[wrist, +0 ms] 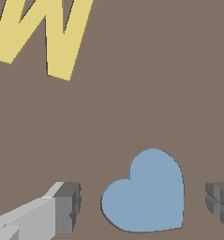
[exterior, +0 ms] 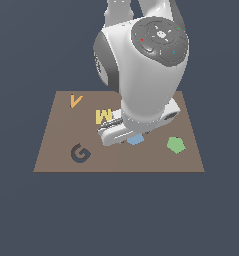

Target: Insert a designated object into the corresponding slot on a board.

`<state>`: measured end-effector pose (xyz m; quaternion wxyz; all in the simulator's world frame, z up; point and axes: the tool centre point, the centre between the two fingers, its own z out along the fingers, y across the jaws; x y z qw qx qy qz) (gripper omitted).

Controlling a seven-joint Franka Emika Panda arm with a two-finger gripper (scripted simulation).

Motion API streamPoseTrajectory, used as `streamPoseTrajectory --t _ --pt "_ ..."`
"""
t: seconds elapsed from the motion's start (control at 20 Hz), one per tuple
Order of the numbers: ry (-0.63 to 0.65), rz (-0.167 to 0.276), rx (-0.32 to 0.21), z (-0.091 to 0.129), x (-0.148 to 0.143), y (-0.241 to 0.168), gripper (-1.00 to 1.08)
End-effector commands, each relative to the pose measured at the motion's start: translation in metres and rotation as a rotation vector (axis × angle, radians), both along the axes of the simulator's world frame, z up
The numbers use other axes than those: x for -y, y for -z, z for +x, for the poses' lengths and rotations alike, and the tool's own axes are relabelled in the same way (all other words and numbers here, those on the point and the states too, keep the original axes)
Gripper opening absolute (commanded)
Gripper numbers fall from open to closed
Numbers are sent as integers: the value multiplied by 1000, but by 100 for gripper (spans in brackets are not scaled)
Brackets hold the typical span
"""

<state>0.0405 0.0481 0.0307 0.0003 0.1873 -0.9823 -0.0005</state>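
Observation:
The designated object, a light-blue heart, lies flat on the brown board with a thin dark line around its edge. My gripper is open and low over it. One finger stands on each side of the heart, with a gap between each finger and the block. In the exterior view only a sliver of the heart shows below the white hand, near the middle of the board. The slot does not show as an open cutout in either view.
A yellow M lies just beside the hand, toward the exterior view's left, and fills a corner of the wrist view. An orange V, a dark G-shaped cutout and a green pentagon also sit on the board.

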Motion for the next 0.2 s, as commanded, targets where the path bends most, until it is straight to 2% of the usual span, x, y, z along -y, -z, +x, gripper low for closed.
streamPoseTrajectory --t 0.0,0.15 --pt "0 0 0 0 0 0 100" --pt "0 0 0 0 0 0 100"
